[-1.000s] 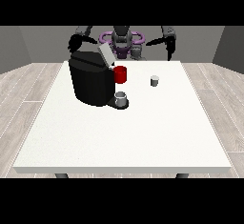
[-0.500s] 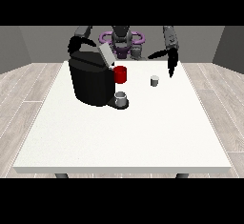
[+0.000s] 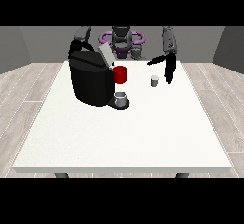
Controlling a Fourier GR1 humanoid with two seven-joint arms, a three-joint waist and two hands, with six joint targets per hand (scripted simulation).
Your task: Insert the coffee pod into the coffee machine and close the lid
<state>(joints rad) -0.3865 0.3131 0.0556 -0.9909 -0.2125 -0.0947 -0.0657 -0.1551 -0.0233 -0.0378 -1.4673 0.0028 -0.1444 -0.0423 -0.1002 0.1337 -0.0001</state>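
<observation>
We see the white table [image 3: 119, 137] with the black coffee machine [image 3: 91, 80] standing towards its far side, at about ten o'clock from the table's middle. The machine's grey lid [image 3: 106, 55] is raised and tilted, at one o'clock of the machine's body. A red part [image 3: 120, 74] juts from the machine's side at three o'clock, and below it, at the machine's base, sits a small grey cup [image 3: 121, 98].

The coffee pod [image 3: 154, 80], small and pale, stands on the table well apart from the machine, at three o'clock of it. We find the hand at the view's right [image 3: 168, 68] just beside the pod, at about two o'clock of it, not touching it as far as we can tell. Its fingers hang straight down towards the table and its thumb sticks out to nine o'clock, so the hand is spread and holds nothing.

The hand at the view's left [image 3: 75, 47] shows at the machine's far side, at eleven o'clock of it; we cannot tell how its fingers lie.
</observation>
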